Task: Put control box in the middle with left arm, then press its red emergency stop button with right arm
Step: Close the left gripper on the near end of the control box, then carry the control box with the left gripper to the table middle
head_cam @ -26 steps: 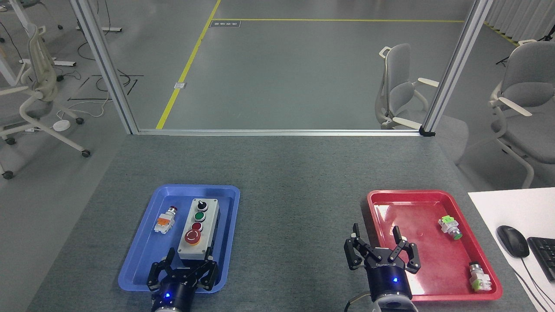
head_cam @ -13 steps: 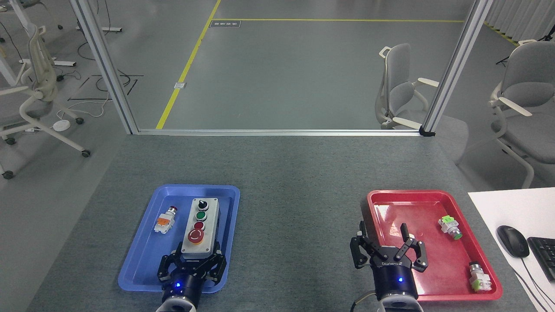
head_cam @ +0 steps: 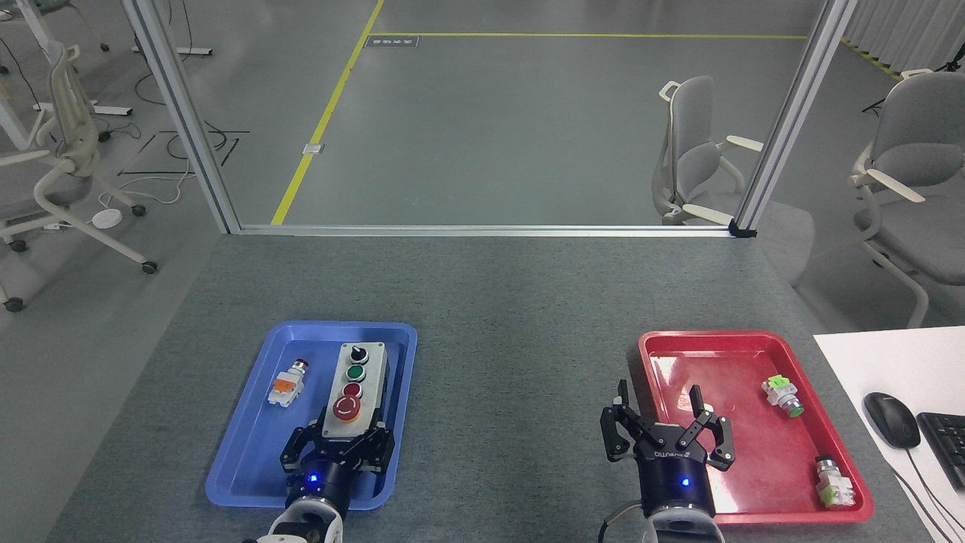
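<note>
The control box (head_cam: 354,381), light grey with a black base, lies lengthwise in the blue tray (head_cam: 249,452). It carries a black knob, a green button, a small red button and the red emergency stop button (head_cam: 347,408) nearest me. My left gripper (head_cam: 343,436) is shut on the box's near end, one finger on each side. My right gripper (head_cam: 657,394) hangs open over the left rim of the red tray (head_cam: 724,354), holding nothing. The middle (head_cam: 520,369) of the dark-grey tabletop lies between the two trays.
A small white-and-orange loose switch (head_cam: 287,384) lies in the blue tray, left of the box. One green-capped and one black-capped switch lie in the red tray. A white desk with a mouse (head_cam: 891,419) and keyboard adjoins at the right. An aluminium frame (head_cam: 482,229) borders the table's far edge.
My left gripper moved forward and closed around the box's near end; the box shifted slightly right. My right gripper drifted right, then back left, staying open.
</note>
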You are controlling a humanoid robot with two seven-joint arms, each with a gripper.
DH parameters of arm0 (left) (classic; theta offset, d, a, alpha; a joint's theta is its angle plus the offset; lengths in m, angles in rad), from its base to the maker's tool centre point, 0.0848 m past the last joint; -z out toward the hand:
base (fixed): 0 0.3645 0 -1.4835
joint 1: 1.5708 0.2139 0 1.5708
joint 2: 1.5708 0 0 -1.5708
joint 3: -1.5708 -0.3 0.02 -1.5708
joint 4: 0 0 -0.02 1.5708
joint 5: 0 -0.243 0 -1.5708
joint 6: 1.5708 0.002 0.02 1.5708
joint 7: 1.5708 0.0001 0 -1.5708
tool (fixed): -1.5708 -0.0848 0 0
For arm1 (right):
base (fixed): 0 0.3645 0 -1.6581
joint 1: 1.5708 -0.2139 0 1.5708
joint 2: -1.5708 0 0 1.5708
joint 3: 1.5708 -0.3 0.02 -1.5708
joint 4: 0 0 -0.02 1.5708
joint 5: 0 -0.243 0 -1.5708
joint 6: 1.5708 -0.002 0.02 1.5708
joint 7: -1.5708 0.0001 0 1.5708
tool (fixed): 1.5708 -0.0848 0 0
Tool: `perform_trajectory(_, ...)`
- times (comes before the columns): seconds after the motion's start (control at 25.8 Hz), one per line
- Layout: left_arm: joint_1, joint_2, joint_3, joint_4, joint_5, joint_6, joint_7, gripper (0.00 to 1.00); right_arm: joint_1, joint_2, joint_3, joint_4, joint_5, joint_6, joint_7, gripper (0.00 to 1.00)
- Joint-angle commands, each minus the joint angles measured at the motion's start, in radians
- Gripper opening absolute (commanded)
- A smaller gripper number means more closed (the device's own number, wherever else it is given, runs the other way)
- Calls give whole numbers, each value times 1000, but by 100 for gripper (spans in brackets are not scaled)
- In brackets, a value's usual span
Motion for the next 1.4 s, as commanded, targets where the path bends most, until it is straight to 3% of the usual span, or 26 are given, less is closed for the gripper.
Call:
perform_trajectory(0.0,-19,4,1,20,7,-18,-14,10,0,6,10,-2,0,18,-1,98)
perform_trajectory(0.08,-36,5,1,22,11,-24,-14,0,0,7,10,-2,0,20,-2,98)
perform_trajectory(0.47,-39,5,1,-234,10,-58,-18,0,-2,12,10,4,0,21,-2,98)
perform_trajectory(0.58,-40,-22,-102,-248,5,-50,-21,0,0,13,12,-2,2,17,-2,98)
perform_trajectory(0.93,-113,-113,-390,-114,-10,-28,-30,0,-12,35,9,13,0,6,2,98)
perform_trajectory(1.16,-175,-160,-510,20,-9,-24,-34,0,-16,33,10,13,-1,11,-1,98)
perform_trajectory(1.36,-200,-163,-573,86,-7,2,-34,0,-14,36,10,13,0,14,-1,98)
